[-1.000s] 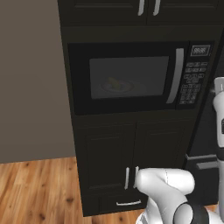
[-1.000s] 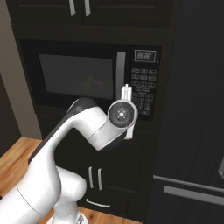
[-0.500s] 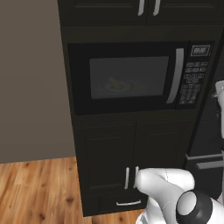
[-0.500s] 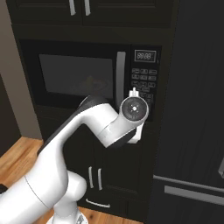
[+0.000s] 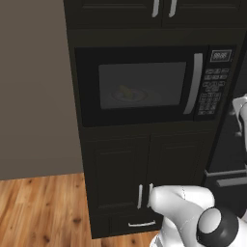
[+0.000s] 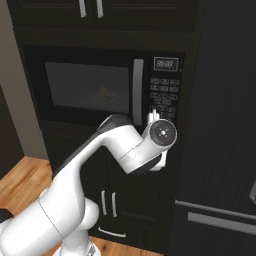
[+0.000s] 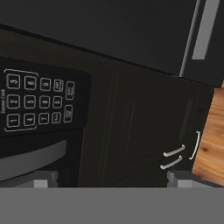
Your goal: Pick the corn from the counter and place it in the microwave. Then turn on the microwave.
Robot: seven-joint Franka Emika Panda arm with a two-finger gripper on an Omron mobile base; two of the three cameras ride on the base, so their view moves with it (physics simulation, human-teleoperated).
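Note:
The black microwave (image 5: 140, 87) is built into a dark cabinet wall, and its door is closed. Through the grey window the yellow corn (image 5: 126, 91) lies on the turntable plate (image 5: 132, 96); it shows faintly as the corn (image 6: 102, 92) from the other side. My gripper (image 6: 154, 115) is just in front of the lower keypad (image 6: 164, 97), right of the silver door handle (image 6: 138, 92). In the hand view the keypad (image 7: 37, 105) is close, and my gripper (image 7: 113, 179) is open with its tips far apart and nothing between them. The counter is out of view.
Below the microwave are dark cabinet doors (image 5: 144, 173) with thin silver handles and a drawer (image 5: 129, 224). A tall black fridge (image 6: 220, 150) stands close on the right. Wooden floor (image 5: 38, 207) lies to the left, and upper cabinets (image 6: 90, 10) hang overhead.
The hand has swung rightward across the microwave front, from beside the door handle to the keypad. The microwave and the corn have not moved.

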